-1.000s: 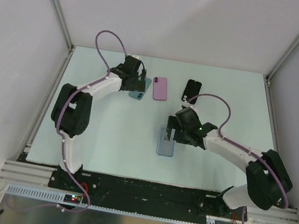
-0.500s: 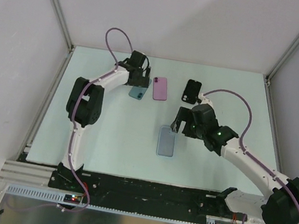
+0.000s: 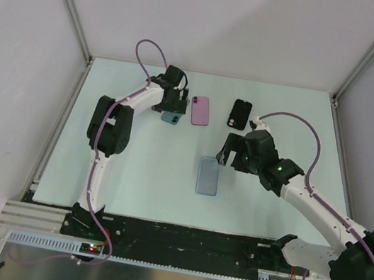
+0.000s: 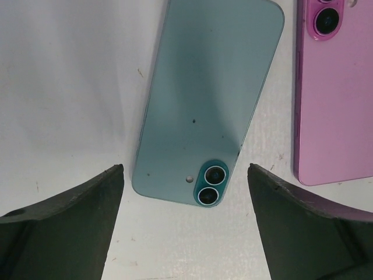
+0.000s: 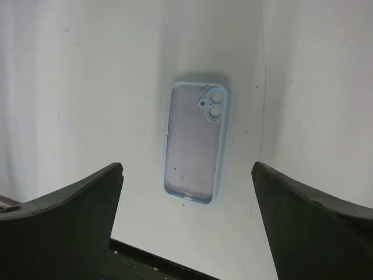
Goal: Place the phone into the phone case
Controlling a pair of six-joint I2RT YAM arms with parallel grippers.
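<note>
Lying back-up on the table (image 3: 139,168), far-left of centre, the teal phone (image 4: 207,105) shows a smooth matte shell with rounded corners and two ringed lenses at its near end. The left gripper (image 4: 185,167) hovers right over it, jaws spread wide on either side of that end and touching nothing. The step in hand looks like the reach for the phone: next, the claw would have to drop and close across the short sides, which is tricky with a thin slab flat on a hard surface. The pale blue case (image 5: 196,143) lies well apart, nearer the middle, its open side up. It has a soft-looking rim, a dull grey lining and a cutout for the lenses. The right gripper (image 5: 187,164) hangs above it, jaws fully apart and empty, probably ready to steady it. A glossy pink phone (image 4: 335,93) sits just beside the teal one, and a black phone (image 3: 241,114) lies further right.
</note>
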